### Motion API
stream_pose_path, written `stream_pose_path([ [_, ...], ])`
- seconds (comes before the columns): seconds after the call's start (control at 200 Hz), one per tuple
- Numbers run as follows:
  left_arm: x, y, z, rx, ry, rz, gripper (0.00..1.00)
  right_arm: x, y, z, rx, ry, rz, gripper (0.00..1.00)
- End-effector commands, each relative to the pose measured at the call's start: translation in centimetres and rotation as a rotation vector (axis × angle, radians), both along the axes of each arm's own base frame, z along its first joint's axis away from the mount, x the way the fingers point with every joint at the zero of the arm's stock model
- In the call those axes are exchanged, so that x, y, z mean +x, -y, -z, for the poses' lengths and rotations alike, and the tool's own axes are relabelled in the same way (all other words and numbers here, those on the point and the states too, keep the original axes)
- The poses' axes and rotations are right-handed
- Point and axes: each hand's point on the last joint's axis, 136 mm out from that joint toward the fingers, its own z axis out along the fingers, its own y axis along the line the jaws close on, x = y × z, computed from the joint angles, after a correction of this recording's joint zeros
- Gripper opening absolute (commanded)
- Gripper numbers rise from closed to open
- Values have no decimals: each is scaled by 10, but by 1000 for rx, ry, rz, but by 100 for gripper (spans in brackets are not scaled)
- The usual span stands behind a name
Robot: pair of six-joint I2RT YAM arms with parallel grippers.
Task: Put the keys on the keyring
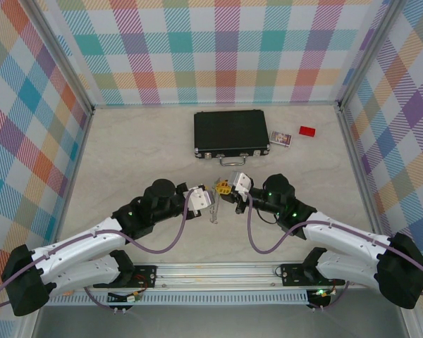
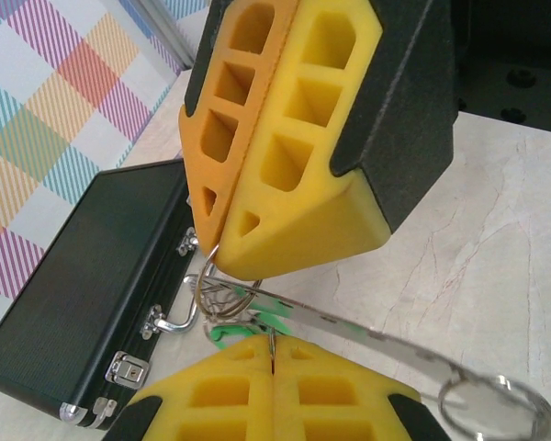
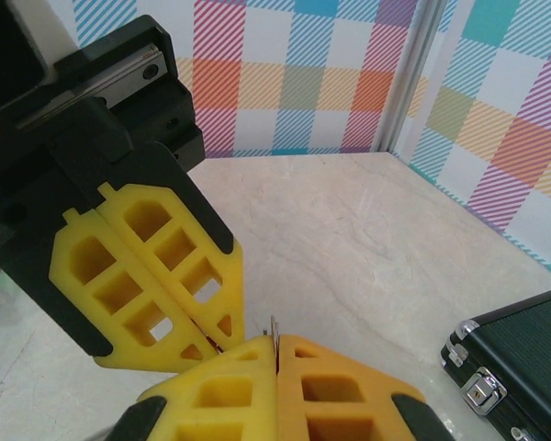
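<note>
Fingers [image 2: 230,395] together over pale marbled tabletop [image 2: 496,230]

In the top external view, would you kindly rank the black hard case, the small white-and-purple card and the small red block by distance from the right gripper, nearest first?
1. Black hard case, just beyond the right gripper.
2. White-and-purple card, right of the case.
3. Red block, farthest right.

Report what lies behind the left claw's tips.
Green bits of the keys and the grey keyring show there, before the right claw; the left claw hides the rest of them.
</note>
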Motion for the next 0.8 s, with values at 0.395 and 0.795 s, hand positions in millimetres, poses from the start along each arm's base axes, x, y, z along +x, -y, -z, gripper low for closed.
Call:
stream_pose_path([
  [0.395, 7, -10, -51, -281, -61, -68, 0, -2, 11, -28, 116, 135, 45, 0],
  [0.795, 1, 16, -45, -376, -115, 47, 0, -8, 24, -49, 137, 281, 69, 0],
])
